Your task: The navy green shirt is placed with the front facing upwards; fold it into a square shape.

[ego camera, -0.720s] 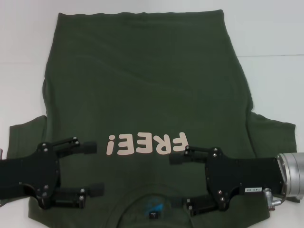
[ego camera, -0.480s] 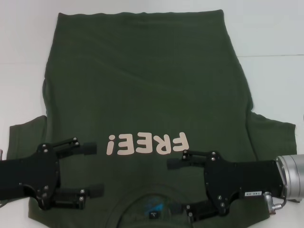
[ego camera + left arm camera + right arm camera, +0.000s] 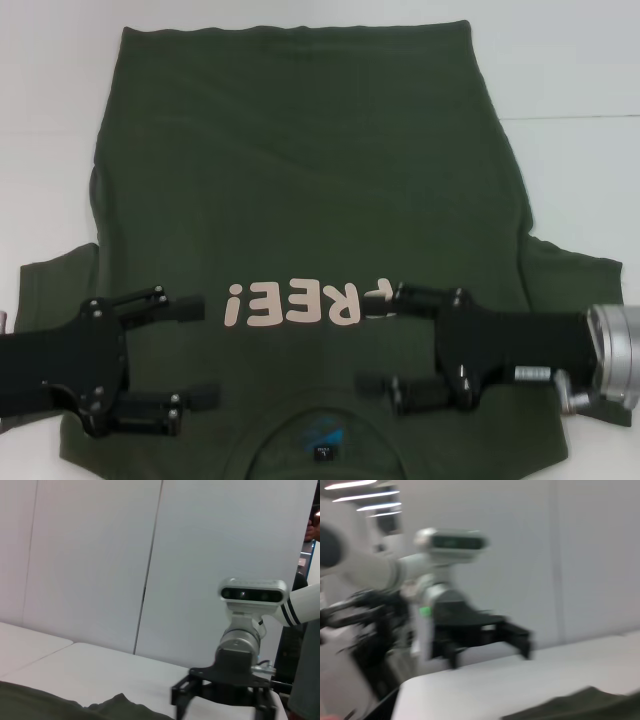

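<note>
you are looking at the very start: the navy green shirt (image 3: 300,200) lies flat and face up on the white table (image 3: 570,60), collar nearest the robot, hem at the far edge, with the pink "free!" lettering (image 3: 300,303) reading upside down from the head view. no fold shows anywhere. both short sleeves are spread out to the sides and the body is one open layer, so, judging by that, every fold needed to make a square is yet to be made.

on your left, the left gripper (image 3: 205,352) hovers over the shirt's chest near the left shoulder, its two fingers spread wide apart and nothing between them. the fingertips do not touch the cloth. in the middle, the blue-printed neck label (image 3: 322,436) shows inside the collar, between the two grippers. on your right, the right gripper (image 3: 378,340) reaches in over the right shoulder area, its upper finger lying across the first letter of the lettering. its fingers are also parted, as widely as the left pair, and they hold nothing.

counted: one shirt, two sleeves in view, one line of lettering, one neck label, two grippers. each wrist view shows the other arm's gripper across the table with an edge of green cloth beneath.
</note>
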`<state>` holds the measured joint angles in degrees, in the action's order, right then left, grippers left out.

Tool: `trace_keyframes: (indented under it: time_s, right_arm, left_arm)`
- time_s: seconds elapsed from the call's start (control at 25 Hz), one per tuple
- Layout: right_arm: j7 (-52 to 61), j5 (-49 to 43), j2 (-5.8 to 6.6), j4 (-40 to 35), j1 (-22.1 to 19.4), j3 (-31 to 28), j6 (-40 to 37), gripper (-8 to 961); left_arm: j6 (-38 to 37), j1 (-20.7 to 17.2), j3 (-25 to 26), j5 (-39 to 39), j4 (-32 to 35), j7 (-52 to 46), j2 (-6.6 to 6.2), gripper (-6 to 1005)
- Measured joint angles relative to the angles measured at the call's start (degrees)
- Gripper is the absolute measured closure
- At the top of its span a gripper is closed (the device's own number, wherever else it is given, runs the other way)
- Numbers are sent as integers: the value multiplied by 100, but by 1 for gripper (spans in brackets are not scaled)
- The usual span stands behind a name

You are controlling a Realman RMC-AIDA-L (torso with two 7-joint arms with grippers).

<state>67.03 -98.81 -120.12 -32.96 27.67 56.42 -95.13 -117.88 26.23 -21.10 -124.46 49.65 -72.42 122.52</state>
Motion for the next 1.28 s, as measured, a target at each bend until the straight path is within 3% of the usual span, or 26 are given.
trace_keyframes:
  time_s: [0.28,0.48,0.6,0.96,1.12,1.28]
  right_arm:
    - [1666,78,118,-640,-38,-29,605,59]
    - [3243,-447,33,-1952,-399,-56,1264,134]
    - [4127,-964,23,-2658,-540,-23,1379,132]
    - [6367,-2658,-11,-4668,-774,43,1128,136]
    - [7160,-3437,29,-4988,-671,-149,501,141]
    - [7509,-4276,49,-4882,-396,-827,-232,146]
  left_arm:
    - [66,128,2,14,-70,0,0,65]
    - [106,202,9,21,-120,-48,0,65]
    - [106,228,-4,20,-160,-66,0,65]
    - [108,350,-17,18,-159,-69,-7,65]
    - [108,391,-16,14,-168,-69,1,65]
    - [126,460,-20,18,-238,-39,1,65]
